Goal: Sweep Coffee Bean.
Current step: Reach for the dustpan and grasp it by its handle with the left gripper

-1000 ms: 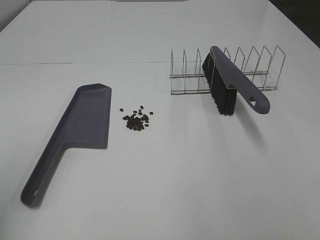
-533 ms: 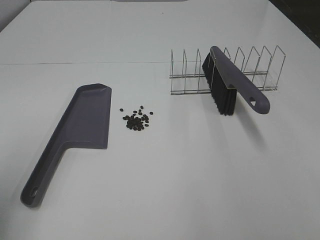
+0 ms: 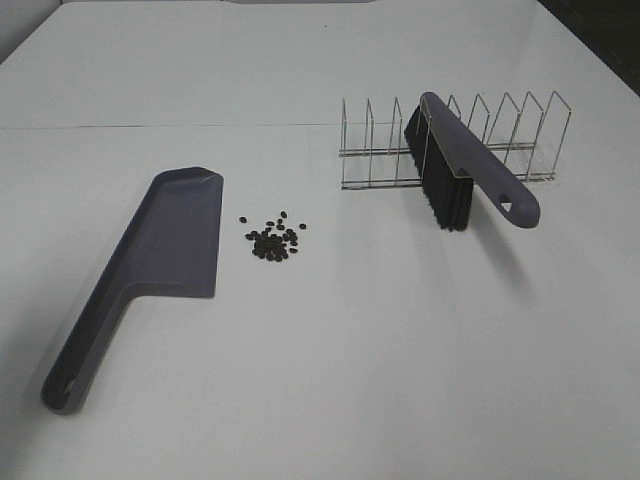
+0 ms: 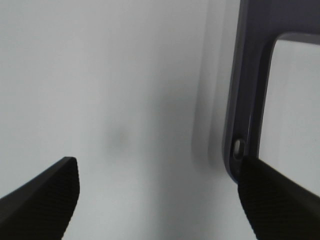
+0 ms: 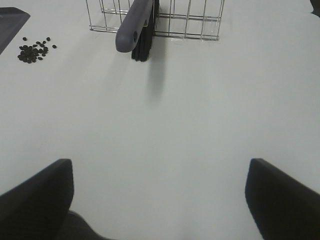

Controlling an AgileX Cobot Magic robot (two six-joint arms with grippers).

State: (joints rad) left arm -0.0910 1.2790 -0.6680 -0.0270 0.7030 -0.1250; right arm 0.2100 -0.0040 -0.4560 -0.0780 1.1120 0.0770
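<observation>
A few dozen coffee beans (image 3: 273,240) lie in a loose heap on the white counter (image 3: 350,360).
With twelve o'clock as the far edge in the high view, the heap sits just beside the grey-purple dustpan (image 3: 170,245), at its three o'clock, clear of the blade. The brush (image 3: 455,165) leans in the wire rack (image 3: 520,130) at the heap's two o'clock, well apart. The left fingers (image 4: 47,197) are spread wide and empty near the dustpan's handle end. The right fingers (image 5: 35,195) are likewise spread, holding nothing.

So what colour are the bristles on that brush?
Black bristles, on a grey-purple brush; the exterior high view shows them best.
</observation>
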